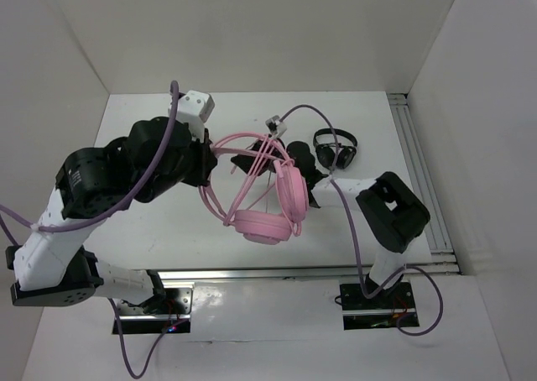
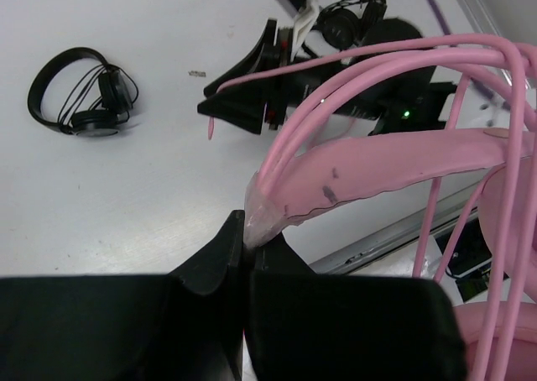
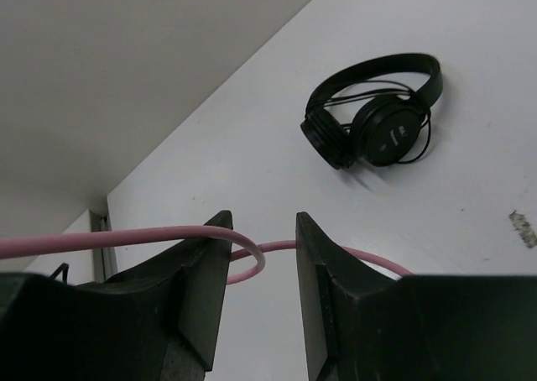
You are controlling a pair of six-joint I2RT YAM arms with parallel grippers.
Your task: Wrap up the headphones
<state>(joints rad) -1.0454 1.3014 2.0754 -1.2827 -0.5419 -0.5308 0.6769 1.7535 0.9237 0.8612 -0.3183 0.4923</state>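
Observation:
The pink headphones (image 1: 262, 227) hang above the table in the middle of the top view, with the pink cable looped several times over the headband. My left gripper (image 1: 211, 157) is shut on the middle of the headband (image 2: 386, 159); its tips (image 2: 243, 226) pinch it in the left wrist view. My right gripper (image 1: 245, 163) is just right of it and open. In the right wrist view a loop of pink cable (image 3: 84, 242) lies across the gap between the fingertips (image 3: 260, 221), and they do not clamp it.
A small black pair of headphones (image 1: 336, 148) lies on the table at the back right and also shows in the left wrist view. A second black pair (image 2: 80, 91) lies on the table in the left wrist view. A metal rail (image 1: 419, 171) runs along the right edge.

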